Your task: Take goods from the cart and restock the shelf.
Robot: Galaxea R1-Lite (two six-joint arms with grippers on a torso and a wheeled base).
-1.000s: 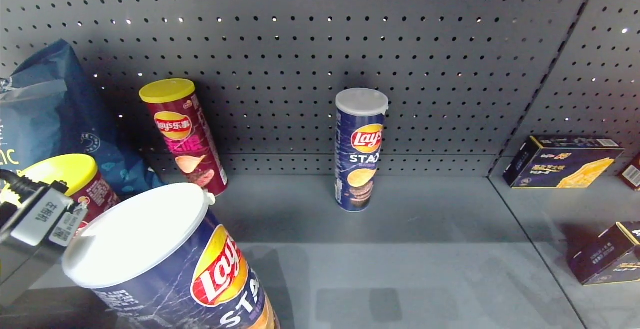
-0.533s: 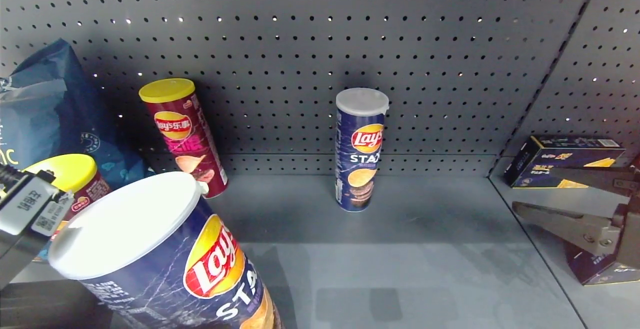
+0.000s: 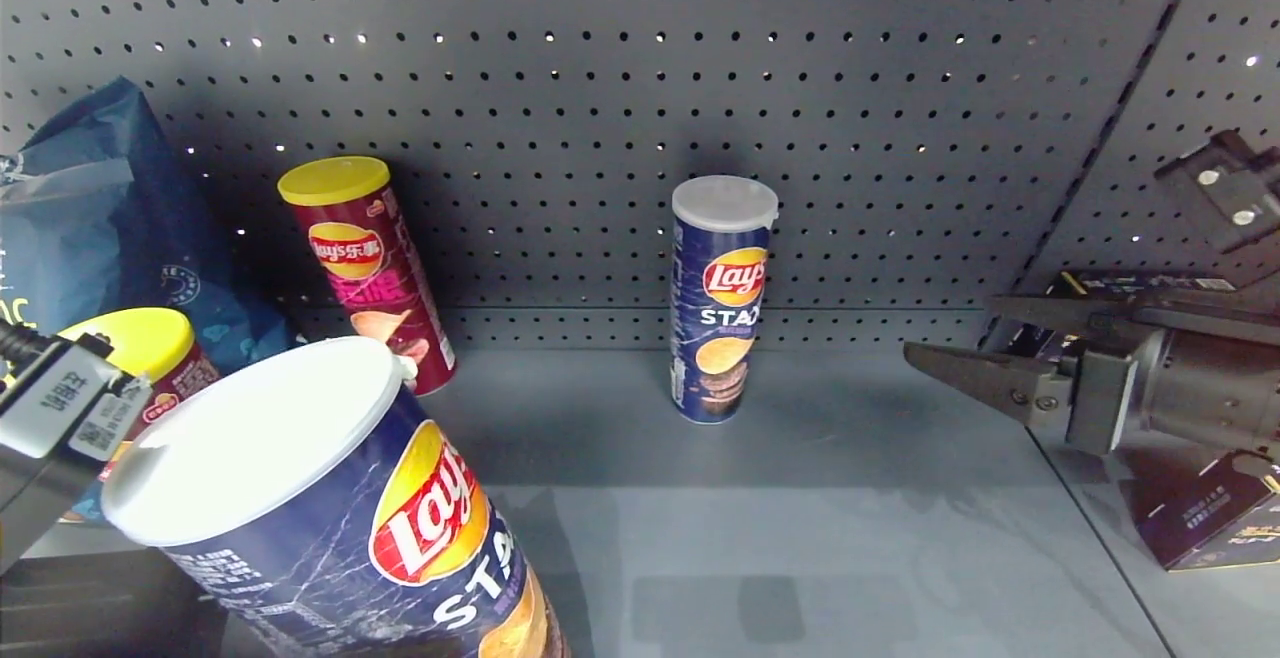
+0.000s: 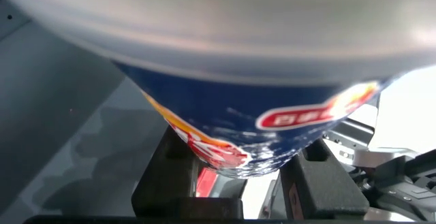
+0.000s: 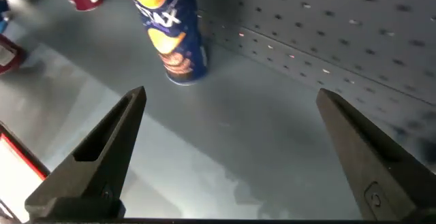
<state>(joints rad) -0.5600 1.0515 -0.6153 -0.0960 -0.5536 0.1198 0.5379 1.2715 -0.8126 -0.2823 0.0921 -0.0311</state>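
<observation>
A grey metal shelf (image 3: 850, 538) is seen from above, backed by a perforated grey panel (image 3: 600, 88). In the near left foreground, a dark blue chip can with a white lid (image 3: 330, 518) is held tilted above the shelf's front left part, with its lid turned up toward the camera. It is clamped by the left gripper (image 4: 242, 173): in the left wrist view the can's lower body is pinched between two dark fingers (image 4: 167, 176), one on each side.

A second dark blue can with a white lid (image 3: 718, 308) is set upright near the middle of the shelf, just in front of the back panel. Further left, a red can with a yellow lid (image 3: 365, 273) is placed close to the back panel. Another yellow-lidded can (image 3: 140, 348) is partly hidden behind the left arm, and a dark blue bag (image 3: 90, 228) is propped at the far left.

The right gripper (image 3: 950, 330) is held low over the right side of the shelf, its jaws spread wide with nothing between them, pointing toward the standing blue can but well apart from it. Behind it a dark box with yellow print (image 3: 1150, 284) is partly covered, and a similar box (image 3: 1210, 523) lies nearer the front right.
</observation>
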